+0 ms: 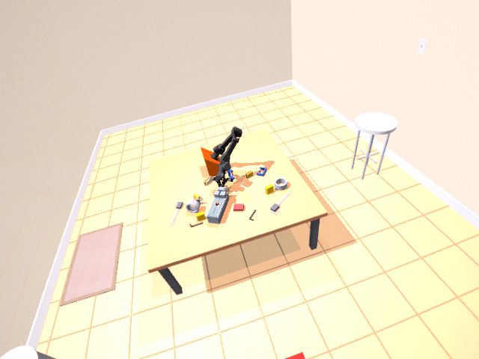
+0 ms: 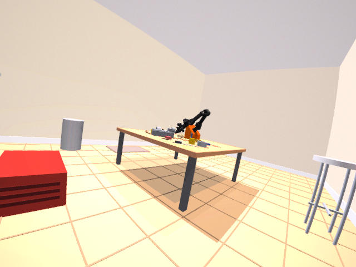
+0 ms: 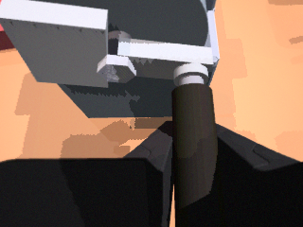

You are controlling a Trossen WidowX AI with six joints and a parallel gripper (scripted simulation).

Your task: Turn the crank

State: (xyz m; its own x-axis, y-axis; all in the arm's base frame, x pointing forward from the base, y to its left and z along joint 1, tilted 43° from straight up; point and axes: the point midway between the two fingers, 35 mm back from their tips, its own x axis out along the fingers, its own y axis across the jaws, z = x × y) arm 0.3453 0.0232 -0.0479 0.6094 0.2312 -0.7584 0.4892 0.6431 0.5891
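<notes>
The machine point(image 1: 216, 210) point(image 2: 162, 132) is a long grey box on the table point(image 1: 174, 247). A small red spot point(image 1: 217, 203) shows on its top; the brass marks are too small to tell. In the wrist view the light grey crank arm point(image 3: 161, 51) runs across the machine's dark end face to a dark cylindrical handle point(image 3: 191, 113). My gripper point(image 3: 187, 130) point(image 1: 221, 184) point(image 2: 178, 128) is shut on this handle, one black finger on each side. The crank arm lies roughly level, with the handle at its right end.
An orange wedge point(image 1: 209, 162) stands behind the arm. Around the machine lie yellow blocks point(image 1: 269, 188), a red block point(image 1: 238, 207), a tape ring point(image 1: 281, 183), a blue clamp point(image 1: 262, 168), brushes point(image 1: 279, 203) and hex keys point(image 1: 252, 215). A white stool point(image 1: 376, 123) stands off to the right.
</notes>
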